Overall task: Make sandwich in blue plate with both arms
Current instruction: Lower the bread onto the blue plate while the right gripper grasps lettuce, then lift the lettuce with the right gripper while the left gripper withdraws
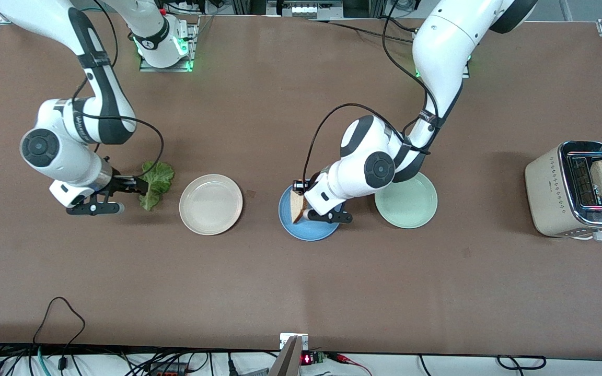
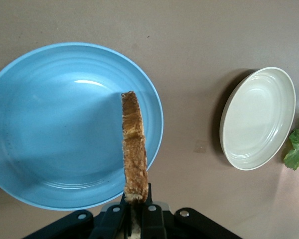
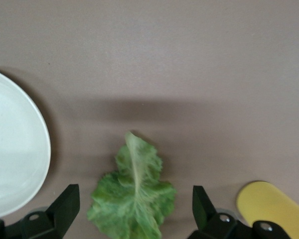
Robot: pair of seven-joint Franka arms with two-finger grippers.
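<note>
Over the blue plate (image 1: 309, 222), left gripper (image 2: 135, 215) pinches a bread slice (image 2: 133, 149) on edge, long axis vertical, while right gripper (image 3: 134, 211), jaws wide, straddles lettuce leaf (image 3: 133, 199) w/o touching.

You see a mid-blue plate (image 1: 309, 230), a beige plate (image 1: 210, 204) and a pale green plate (image 1: 406, 207) on a brown table (image 1: 301, 287); the bread slice (image 1: 297, 207) is tan with a browner crust, the lettuce leaf (image 1: 155, 183) crinkled green, the toaster (image 1: 575, 190) cream with chrome
</note>
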